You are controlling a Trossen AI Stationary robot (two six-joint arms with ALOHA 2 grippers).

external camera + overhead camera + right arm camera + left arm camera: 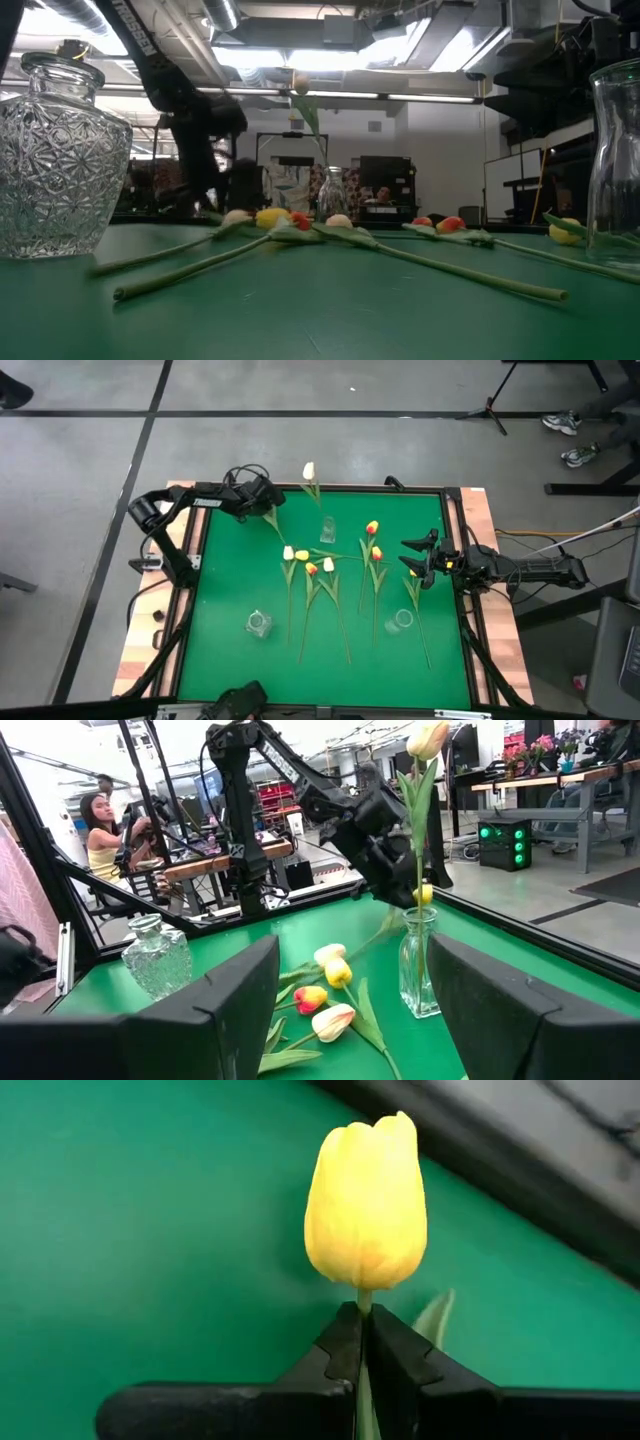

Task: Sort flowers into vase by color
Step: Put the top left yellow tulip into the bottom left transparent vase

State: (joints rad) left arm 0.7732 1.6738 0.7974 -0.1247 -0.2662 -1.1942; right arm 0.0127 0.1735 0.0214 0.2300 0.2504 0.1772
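Observation:
My left gripper point(363, 1330) is at the table's far left point(268, 500), shut on a yellow tulip point(366, 1200). The tulip's stem point(277, 528) slants down toward the other flowers. A white tulip point(308, 470) stands in a slim glass vase point(327, 530) at the far middle. Several tulips lie flat on the green mat: white point(288, 552), yellow point(302, 555), orange-red point(372, 527) and others. My right gripper point(420, 558) waits open at the table's right side, with nothing between its fingers. My left gripper pinches the yellow tulip's stem just below the head point(364, 1298) between its two fingertips. The fingers slant down from the table's far left, and the stem runs back between them. The head is lifted off the mat and stands out past the fingertips.
A faceted glass vase point(259, 623) stands near the front left. Another clear vase point(400, 622) stands at the front right. The mat has a raised dark rim point(195, 560) inside a wooden frame. A person sits in the room beyond the table point(100, 830).

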